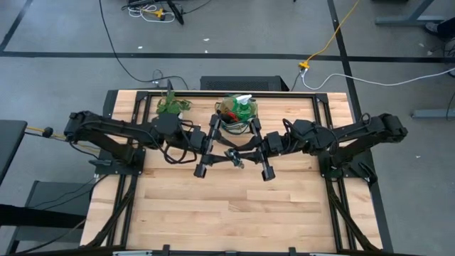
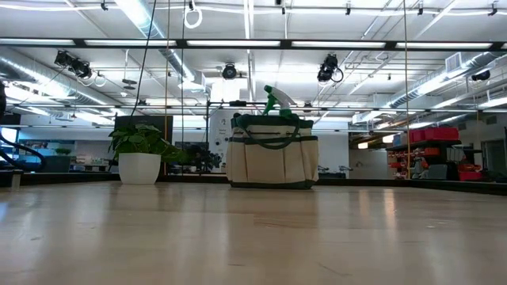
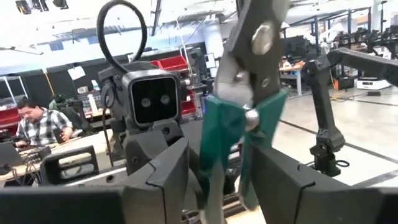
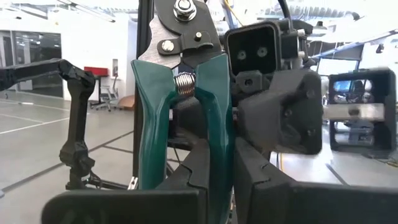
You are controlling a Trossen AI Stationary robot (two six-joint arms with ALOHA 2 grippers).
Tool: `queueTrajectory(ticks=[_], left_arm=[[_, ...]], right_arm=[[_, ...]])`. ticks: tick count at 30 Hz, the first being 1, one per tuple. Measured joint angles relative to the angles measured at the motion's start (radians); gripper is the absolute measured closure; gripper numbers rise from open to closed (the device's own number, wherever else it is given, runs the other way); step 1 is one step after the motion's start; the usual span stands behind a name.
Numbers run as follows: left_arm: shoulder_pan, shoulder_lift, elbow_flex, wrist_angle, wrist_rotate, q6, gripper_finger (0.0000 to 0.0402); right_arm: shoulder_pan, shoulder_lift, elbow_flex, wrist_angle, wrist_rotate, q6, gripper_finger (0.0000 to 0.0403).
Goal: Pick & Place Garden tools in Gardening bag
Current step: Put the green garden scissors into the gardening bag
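Note:
The pruning shears, with green handles and steel blades, hang in the air over the middle of the table between my two grippers. My left gripper comes from the left and my right gripper from the right, and only the right one is shut on the shears. The shears stand with blades up in the left wrist view and the right wrist view. The beige gardening bag stands behind them on its green base. The green spray bottle and a red-headed tool stick out of its top. The gloves are not seen. My left gripper is closing on the lower part of the green handles, not yet pinched between its two fingers. The fingers come level from the table's left and lie across the handles. The shears stand upright, blades up, clear of the table. My right gripper pinches one green handle between its two fingers, and the other handle lies outside them. The fingers come level from the table's right, across the handle. The shears stand upright, clear of the table.
A leafy potted plant in a white pot stands at the far left of the table, beside the bag. The near half of the wooden table lies in front of the grippers. A person sits in the room beyond.

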Motion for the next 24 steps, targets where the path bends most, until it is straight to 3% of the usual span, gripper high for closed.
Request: queueTrajectory(ticks=[8,14,21,24], left_arm=[[0.009,0.018,-0.001,0.040,0.067,0.008,0.0256],[0.010,0.019,-0.001,0.024,0.069,0.022,0.0339],[0.008,0.010,-0.001,-0.024,0.015,0.031,0.0342],[0.008,-0.009,-0.001,-0.079,-0.020,0.034,0.0342]], right_arm=[[-0.003,0.022,0.000,0.013,-0.002,0.006,0.0380],[-0.009,0.029,0.000,0.014,-0.005,0.023,0.0380],[-0.013,0.029,0.000,-0.009,-0.015,0.030,0.0379],[-0.014,0.031,0.000,-0.029,-0.002,0.038,0.0345]])
